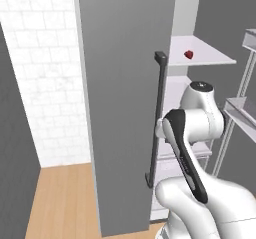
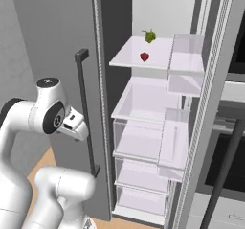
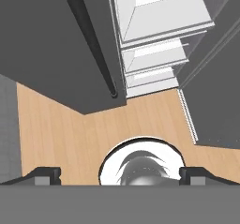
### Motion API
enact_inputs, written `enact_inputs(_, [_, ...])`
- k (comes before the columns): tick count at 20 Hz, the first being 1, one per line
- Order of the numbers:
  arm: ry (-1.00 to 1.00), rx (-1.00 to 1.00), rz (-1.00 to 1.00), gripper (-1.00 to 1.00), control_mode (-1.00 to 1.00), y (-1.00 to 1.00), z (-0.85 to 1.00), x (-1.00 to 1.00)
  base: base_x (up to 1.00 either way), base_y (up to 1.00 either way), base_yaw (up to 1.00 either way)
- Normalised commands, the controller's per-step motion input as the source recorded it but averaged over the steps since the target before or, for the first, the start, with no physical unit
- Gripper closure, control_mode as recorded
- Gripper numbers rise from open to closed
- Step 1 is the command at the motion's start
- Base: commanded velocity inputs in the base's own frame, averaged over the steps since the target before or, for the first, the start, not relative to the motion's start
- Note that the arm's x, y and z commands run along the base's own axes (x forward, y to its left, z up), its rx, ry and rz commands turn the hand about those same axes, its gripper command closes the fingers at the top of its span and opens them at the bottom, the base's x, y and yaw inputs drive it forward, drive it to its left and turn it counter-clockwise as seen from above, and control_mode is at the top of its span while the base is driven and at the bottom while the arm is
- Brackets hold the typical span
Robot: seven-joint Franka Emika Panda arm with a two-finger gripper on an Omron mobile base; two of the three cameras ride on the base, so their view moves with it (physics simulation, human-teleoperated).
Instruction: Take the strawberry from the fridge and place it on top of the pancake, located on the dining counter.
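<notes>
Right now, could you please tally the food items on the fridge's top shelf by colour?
Red: 1, the strawberry
Green: 1, a small green fruit or vegetable behind it
Total: 2, both on the top shelf of the fridge

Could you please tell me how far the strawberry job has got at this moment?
Done: the fridge stands open. In hand: nothing; the claw is open and empty, pointing down at the floor by the door. Left: the strawberry sits on the top shelf, so grasping, carrying and placing on the pancake all remain.
</notes>
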Motion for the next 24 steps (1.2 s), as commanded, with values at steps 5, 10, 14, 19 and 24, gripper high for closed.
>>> enact_inputs(5, [0.0,0.0,0.0,-1.0,1.0,0.0,0.0,0.0,0.14,-0.52,0.0])
enact_inputs(10, [0.0,0.0,0.0,-1.0,1.0,0.0,0.0,0.0,0.22,-0.41,-0.06])
enact_inputs(14, [0.0,0.0,0.0,-1.0,1.0,0.0,0.0,0.0,0.08,0.0,-0.29])
enact_inputs(19, [0.0,0.0,0.0,-1.0,1.0,0.0,0.0,0.0,0.16,0.0,-0.38])
enact_inputs(24, [0.0,0.0,0.0,-1.0,1.0,0.0,0.0,0.0,0.2,0.01,-0.28])
